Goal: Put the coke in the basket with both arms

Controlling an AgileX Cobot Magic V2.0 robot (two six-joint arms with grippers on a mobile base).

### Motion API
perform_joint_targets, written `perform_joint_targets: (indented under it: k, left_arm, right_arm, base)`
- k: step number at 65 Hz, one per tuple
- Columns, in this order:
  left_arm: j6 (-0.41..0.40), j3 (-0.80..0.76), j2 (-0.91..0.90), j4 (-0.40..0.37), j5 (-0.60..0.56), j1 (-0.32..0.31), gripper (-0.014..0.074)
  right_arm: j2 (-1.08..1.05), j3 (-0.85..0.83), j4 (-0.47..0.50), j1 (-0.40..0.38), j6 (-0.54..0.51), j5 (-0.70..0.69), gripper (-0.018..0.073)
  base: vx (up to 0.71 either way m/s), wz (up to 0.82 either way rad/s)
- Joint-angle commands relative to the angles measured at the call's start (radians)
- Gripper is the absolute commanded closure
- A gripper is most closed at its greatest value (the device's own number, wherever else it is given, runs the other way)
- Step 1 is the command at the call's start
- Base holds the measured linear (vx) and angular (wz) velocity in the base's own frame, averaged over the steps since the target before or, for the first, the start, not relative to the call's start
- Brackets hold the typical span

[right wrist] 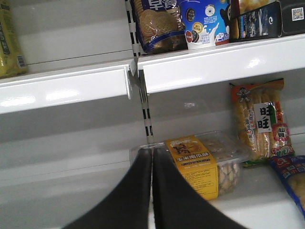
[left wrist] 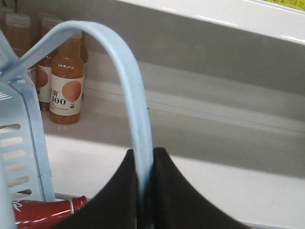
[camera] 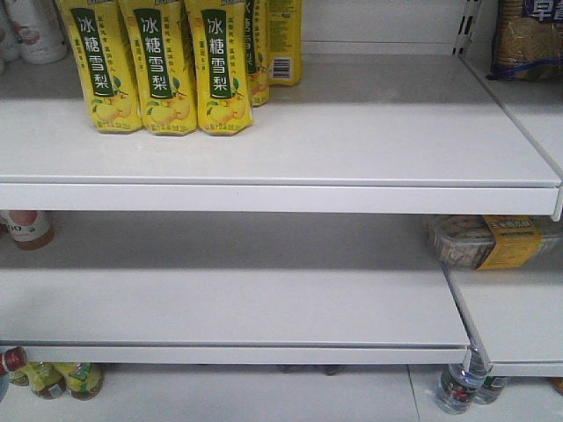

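In the left wrist view my left gripper is shut on the light blue loop handle of the basket, whose slotted side shows at the left edge. A red coke bottle lies low at the bottom left, beside the basket's wall; whether it is inside I cannot tell. In the right wrist view my right gripper is shut and empty, pointing at the shelf rack. The grippers don't show in the front view; only a bit of the basket and the coke's neck and cap show at its lower left edge.
White shelves fill the front view, with yellow pear-drink cartons at the upper left. Orange juice bottles stand behind the basket handle. A yellow-labelled clear snack box, a biscuit pack and a shelf upright face my right gripper.
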Motion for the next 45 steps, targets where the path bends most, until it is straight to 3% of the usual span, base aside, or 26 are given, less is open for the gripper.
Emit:
perform_joint_targets:
  k: [1, 45]
  left_arm:
    - [0.048, 0.001, -0.022, 0.031, -0.169, -0.002, 0.0603]
    - [0.048, 0.001, -0.022, 0.031, -0.169, -0.002, 0.0603]
  right_arm:
    - [-0.014, 0.015, -0.009, -0.007, -0.001, -0.077, 0.0564]
    - [-0.014, 0.015, -0.010, -0.007, -0.001, -0.075, 0.0564]
  base:
    - [0.00, 0.00]
    - [0.00, 0.00]
